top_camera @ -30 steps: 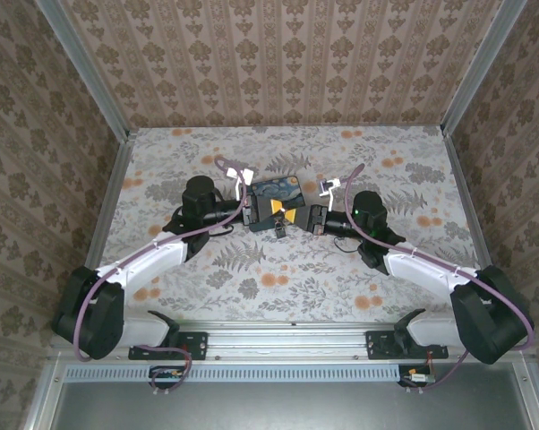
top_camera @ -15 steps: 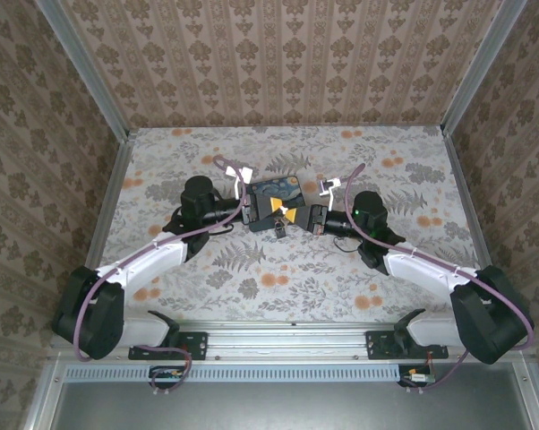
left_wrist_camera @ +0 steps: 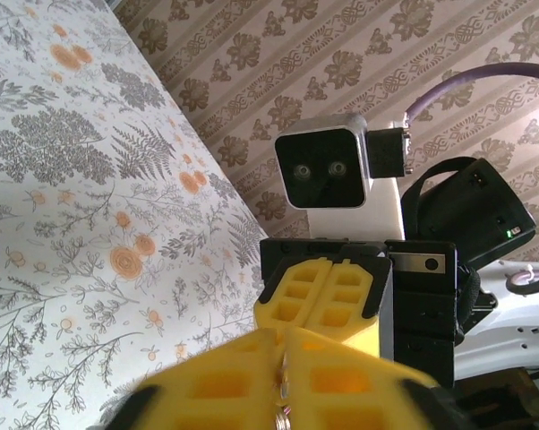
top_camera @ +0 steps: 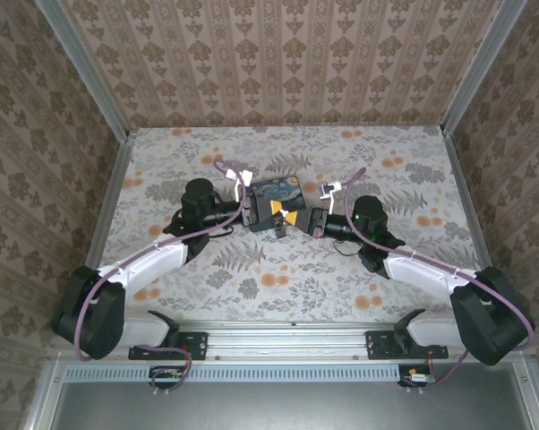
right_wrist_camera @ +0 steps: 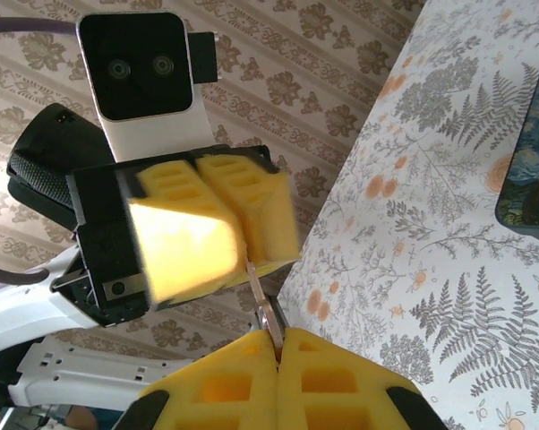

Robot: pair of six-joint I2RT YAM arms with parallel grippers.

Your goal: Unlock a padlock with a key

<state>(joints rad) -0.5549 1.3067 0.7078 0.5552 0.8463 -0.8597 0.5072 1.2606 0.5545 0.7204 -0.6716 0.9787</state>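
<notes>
The right fingers (right_wrist_camera: pixel 225 394) are pressed together, pinching a thin metal bit. I think it is the key (right_wrist_camera: pixel 262 312). It points to 11 o'clock, up at the left fingers (right_wrist_camera: pixel 184 246). They are pressed together too, I think on the key's other end.

The step looks like handing the key from left to right. Next the left fingers need to let go, then the arms can part.

The right wrist view shows the key close up. The top view shows the dark padlock at 6 o'clock from the blue box (top_camera: pixel 278 191), mid desk (top_camera: pixel 252 278).
</notes>
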